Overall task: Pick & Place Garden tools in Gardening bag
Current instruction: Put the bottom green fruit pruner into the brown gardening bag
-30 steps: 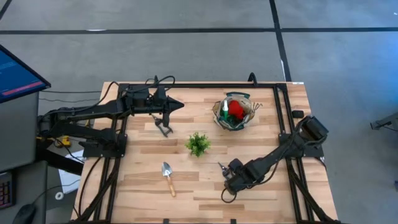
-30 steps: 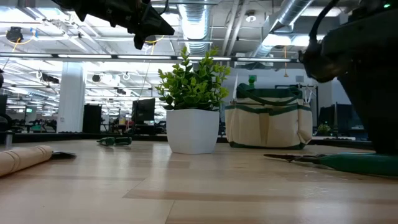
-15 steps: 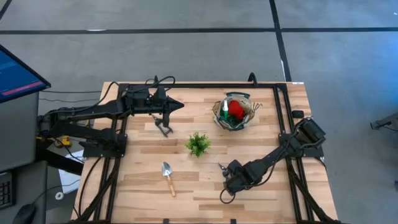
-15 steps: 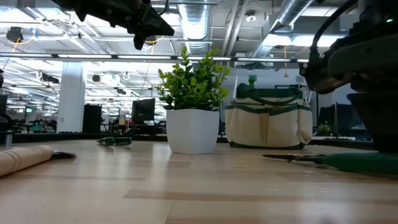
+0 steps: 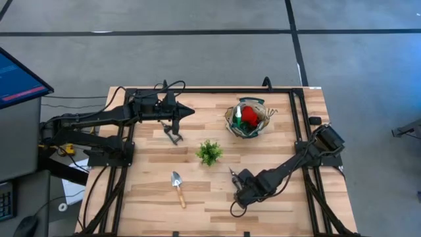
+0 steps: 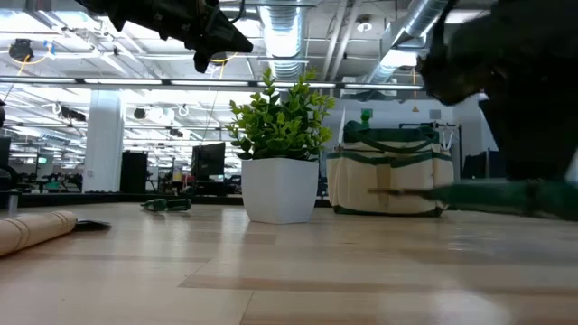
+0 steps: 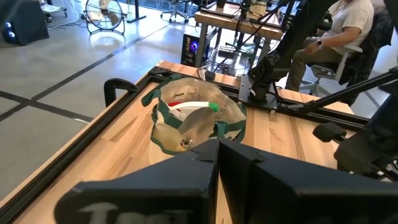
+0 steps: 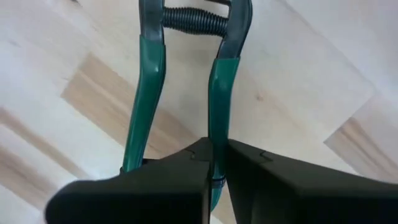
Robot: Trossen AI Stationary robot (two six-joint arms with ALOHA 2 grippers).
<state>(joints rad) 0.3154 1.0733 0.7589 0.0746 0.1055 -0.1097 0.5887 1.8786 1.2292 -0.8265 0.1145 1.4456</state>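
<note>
The right end effector (image 8: 214,155) is clenched on one green handle of the pruning shears (image 8: 186,74), near the front of the counter (image 5: 210,197), just right of the potted plant (image 5: 209,152). Black spring coil bridges the handles. The left end effector (image 7: 217,149), clamped empty, hovers facing the gardening bag (image 7: 165,134).

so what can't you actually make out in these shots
- Bag contents: high view too small; a red item and a green-and-white item show, anything beneath is hidden.
- Shears blades: cut off by the right wrist view's edge; blurred in low view.
- Right gripper: shut on one shears handle; low view blurs it.
- Left gripper: its fingers hide the bag's near side.
</note>
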